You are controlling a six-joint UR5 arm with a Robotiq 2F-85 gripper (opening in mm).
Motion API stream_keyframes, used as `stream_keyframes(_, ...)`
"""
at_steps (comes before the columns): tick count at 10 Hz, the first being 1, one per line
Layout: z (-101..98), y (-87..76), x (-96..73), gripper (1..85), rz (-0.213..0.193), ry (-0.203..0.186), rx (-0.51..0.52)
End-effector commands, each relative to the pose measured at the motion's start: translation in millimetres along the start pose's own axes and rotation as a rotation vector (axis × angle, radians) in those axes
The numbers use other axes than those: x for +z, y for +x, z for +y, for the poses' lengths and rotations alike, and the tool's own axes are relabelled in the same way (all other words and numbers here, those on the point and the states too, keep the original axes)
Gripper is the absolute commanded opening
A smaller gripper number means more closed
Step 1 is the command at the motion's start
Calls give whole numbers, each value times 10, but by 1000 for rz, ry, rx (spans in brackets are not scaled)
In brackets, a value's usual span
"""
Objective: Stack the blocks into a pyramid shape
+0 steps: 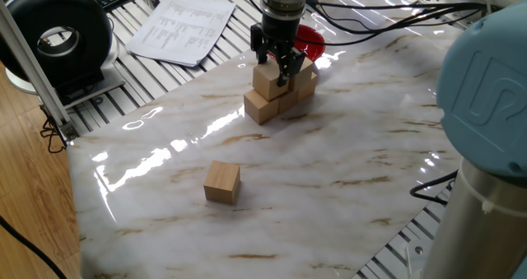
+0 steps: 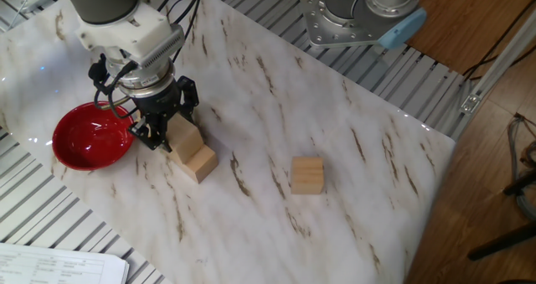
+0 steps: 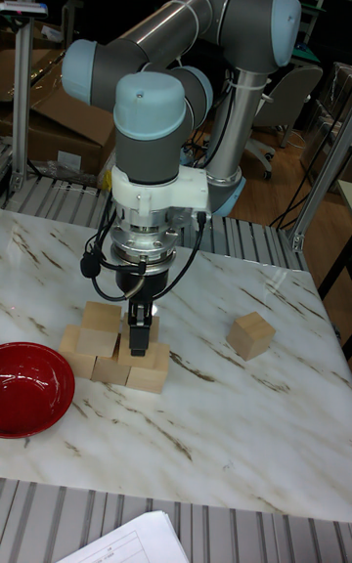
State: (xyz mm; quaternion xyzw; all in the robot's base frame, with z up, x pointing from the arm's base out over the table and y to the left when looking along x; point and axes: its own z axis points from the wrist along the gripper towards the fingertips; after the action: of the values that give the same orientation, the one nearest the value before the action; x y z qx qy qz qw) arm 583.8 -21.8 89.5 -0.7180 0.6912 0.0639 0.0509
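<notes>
A pile of blocks [image 1: 284, 102] stands beside the red bowl [image 1: 311, 39], with three cubes in the bottom row. An upper cube [image 3: 101, 317] rests on the bowl-side end. My gripper [image 1: 274, 69] points straight down over the other end, its fingers against the sides of a second upper block [image 2: 182, 133]. In the tall fixed view one finger hides most of that block. A lone block [image 1: 222, 183] lies apart on the marble table [image 1: 346, 188], also seen as the lone block [image 3: 251, 334].
The red bowl [image 2: 90, 137] sits right behind the pile. Papers [image 1: 183, 24] and a black round device [image 1: 58, 36] lie beyond the table's edge. Cables [image 1: 370, 16] trail from the arm. My own base [image 2: 360, 16] stands at the far side.
</notes>
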Motion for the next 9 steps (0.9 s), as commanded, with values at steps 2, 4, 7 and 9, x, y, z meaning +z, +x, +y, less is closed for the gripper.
stream_keyframes(2,-32,-48,-10,597,-52,9,47)
stream_keyframes(4,-26,-47,-24,597,-59,6,79)
stream_keyframes(7,-14,33,-10,597,-27,2,106)
stream_keyframes(9,-38,75,11,597,-11,9,109)
